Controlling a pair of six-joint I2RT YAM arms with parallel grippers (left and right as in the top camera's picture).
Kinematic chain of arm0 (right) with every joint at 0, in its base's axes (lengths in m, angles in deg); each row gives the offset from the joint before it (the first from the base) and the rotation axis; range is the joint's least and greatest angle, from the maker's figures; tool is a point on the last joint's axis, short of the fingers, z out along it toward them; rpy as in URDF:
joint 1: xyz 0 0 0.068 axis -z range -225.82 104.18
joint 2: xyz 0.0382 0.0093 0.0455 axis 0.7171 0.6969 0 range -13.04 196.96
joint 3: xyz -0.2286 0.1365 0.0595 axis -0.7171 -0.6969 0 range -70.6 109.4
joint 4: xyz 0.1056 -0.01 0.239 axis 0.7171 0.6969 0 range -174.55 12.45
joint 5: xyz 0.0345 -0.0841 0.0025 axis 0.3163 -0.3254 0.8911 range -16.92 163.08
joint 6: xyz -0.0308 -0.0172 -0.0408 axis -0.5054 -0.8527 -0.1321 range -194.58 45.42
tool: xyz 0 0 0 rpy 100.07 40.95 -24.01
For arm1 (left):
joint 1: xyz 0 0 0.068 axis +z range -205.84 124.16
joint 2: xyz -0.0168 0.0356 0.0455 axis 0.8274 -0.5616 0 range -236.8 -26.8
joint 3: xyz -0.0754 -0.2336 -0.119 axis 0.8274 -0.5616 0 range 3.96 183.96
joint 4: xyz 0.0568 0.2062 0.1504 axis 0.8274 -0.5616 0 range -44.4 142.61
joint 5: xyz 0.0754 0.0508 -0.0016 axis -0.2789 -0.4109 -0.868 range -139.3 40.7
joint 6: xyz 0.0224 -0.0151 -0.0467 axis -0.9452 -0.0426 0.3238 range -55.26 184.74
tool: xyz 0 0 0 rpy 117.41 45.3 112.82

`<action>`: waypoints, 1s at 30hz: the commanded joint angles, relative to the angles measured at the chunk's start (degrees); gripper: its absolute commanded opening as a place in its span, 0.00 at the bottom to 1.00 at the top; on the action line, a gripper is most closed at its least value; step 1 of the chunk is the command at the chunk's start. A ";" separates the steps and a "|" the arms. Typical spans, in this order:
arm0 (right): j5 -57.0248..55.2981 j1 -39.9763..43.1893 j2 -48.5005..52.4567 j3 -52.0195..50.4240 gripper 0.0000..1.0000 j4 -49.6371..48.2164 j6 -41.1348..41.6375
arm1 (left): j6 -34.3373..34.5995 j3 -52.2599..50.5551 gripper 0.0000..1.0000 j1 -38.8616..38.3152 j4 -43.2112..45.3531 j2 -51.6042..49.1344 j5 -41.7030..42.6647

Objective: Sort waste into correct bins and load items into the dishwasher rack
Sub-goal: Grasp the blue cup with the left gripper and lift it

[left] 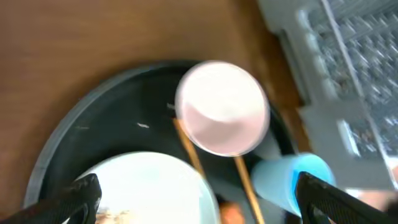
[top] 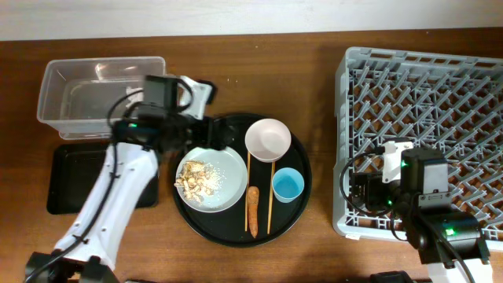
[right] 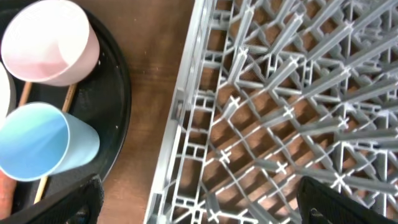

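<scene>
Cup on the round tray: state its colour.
The cup is light blue, clearest in the right wrist view.

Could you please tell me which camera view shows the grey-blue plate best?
The overhead view: the plate appears whole and sharp, with food scraps on it. The left wrist view shows only its blurred upper part; the right wrist view shows at most a sliver at its left edge.

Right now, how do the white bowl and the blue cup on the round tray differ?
The bowl is white, the cup light blue. The bowl is wider than the cup. The bowl sits farther back than the cup. Both stand upright, empty, on the round black tray.
</scene>
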 commanded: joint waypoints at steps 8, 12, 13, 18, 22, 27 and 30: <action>-11.17 -0.24 0.90 1.01 0.98 6.12 13.73 | 1.14 -0.17 0.82 -24.30 -4.63 -10.99 -7.78; -11.15 -0.24 3.74 1.01 0.98 6.60 13.75 | 1.14 -0.17 0.59 -24.96 -4.55 -13.49 -7.96; -11.13 -0.24 4.61 1.01 0.98 6.60 13.75 | 1.14 -0.17 0.47 -24.96 -4.50 -14.45 -7.98; -11.15 -0.24 5.60 1.01 0.98 6.58 13.73 | 2.19 -0.04 0.09 -24.96 -3.87 -16.81 -7.76; -11.15 -0.24 5.60 1.01 0.98 6.51 13.73 | 2.16 2.16 0.00 -23.12 -4.63 -15.87 -5.46; 2.67 -0.24 5.62 1.01 0.98 -4.50 11.26 | 2.16 7.21 0.00 -11.96 -3.96 -10.19 17.40; 35.34 -0.26 6.54 1.01 0.98 -17.38 -0.31 | 2.16 7.19 0.00 -2.19 -2.08 -10.03 40.00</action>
